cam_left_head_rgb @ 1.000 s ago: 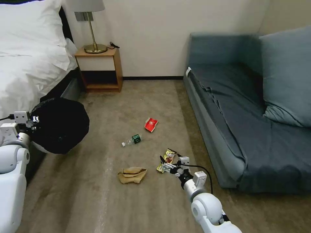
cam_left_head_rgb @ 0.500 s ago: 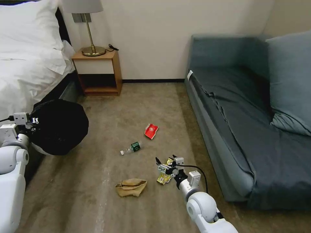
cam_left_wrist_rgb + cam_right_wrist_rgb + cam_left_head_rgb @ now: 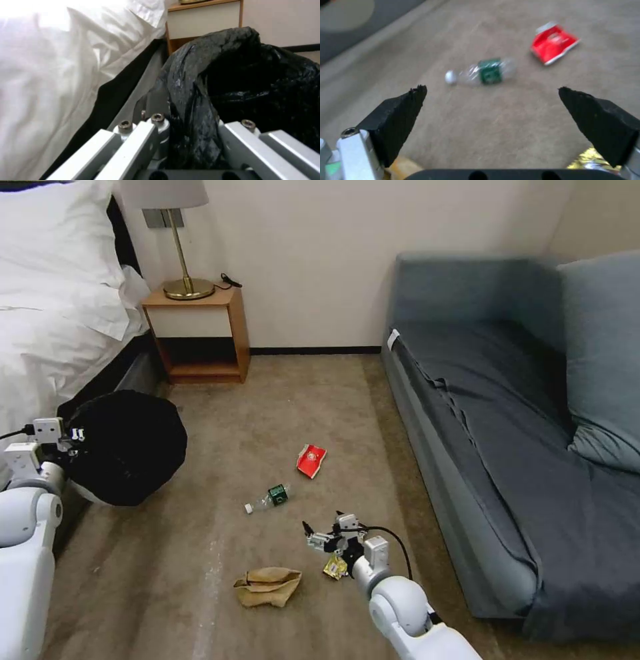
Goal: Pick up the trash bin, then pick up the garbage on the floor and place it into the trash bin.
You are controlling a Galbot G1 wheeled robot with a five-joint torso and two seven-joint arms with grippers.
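From the head view, the left gripper (image 3: 75,435) holds the trash bin (image 3: 123,447) off the carpet beside the bed (image 3: 47,327), its black bag hiding most of it; the right gripper (image 3: 323,533), jaws spread, hangs low over the snack wrapper (image 3: 333,567), half covered by the arm; the bottle (image 3: 268,497), red packet (image 3: 311,460) and paper bag (image 3: 267,585) lie around it. Left wrist view: jaws pinch the bag's rim (image 3: 193,120). Right wrist view: pads (image 3: 403,117) apart, wrapper cut off at the edge.

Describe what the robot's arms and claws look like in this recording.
Both arms have glossy white rounded shells with silver wrist sections. The right claw has black, ridged wedge-shaped fingertips on silver mounts, with a black cable looping along its wrist. The left claw shows silver metal bars with hex screws.
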